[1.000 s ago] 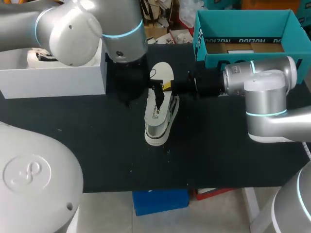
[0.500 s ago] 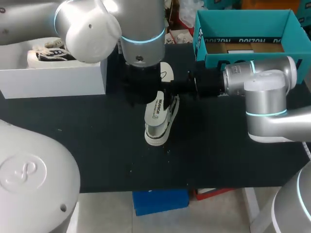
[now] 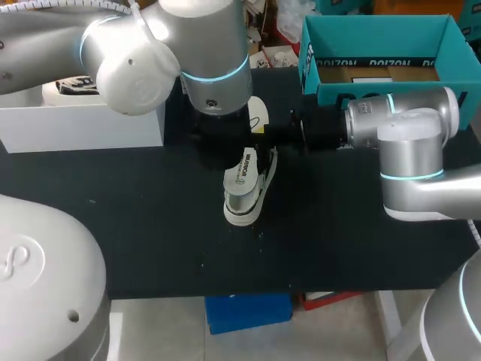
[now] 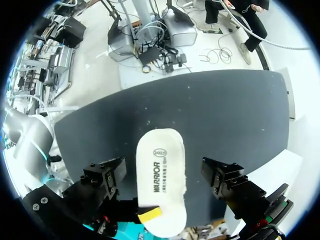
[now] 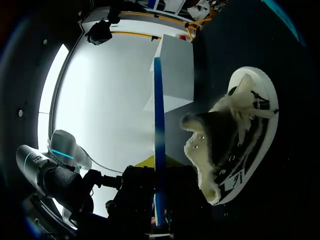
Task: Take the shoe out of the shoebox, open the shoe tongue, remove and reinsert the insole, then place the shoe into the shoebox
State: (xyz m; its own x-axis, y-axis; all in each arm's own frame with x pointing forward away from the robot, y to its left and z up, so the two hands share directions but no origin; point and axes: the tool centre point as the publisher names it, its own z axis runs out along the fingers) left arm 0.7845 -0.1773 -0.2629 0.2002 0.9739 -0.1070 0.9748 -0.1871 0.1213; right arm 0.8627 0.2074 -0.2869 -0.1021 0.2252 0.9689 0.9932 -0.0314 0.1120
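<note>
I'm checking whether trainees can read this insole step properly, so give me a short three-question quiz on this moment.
1. True or false: the black-and-white lace-up shoe sits inside the teal cardboard shoebox.
2. Which arm's end effector hangs over the white oval insole? A) left B) right C) neither
3. Fill in: the shoe is on a tabletop coloured ____.
Key: 1 false, the shoe is out on the tabletop; 2 A, the left end effector, fingers apart on either side of the insole; 3 black.
</note>
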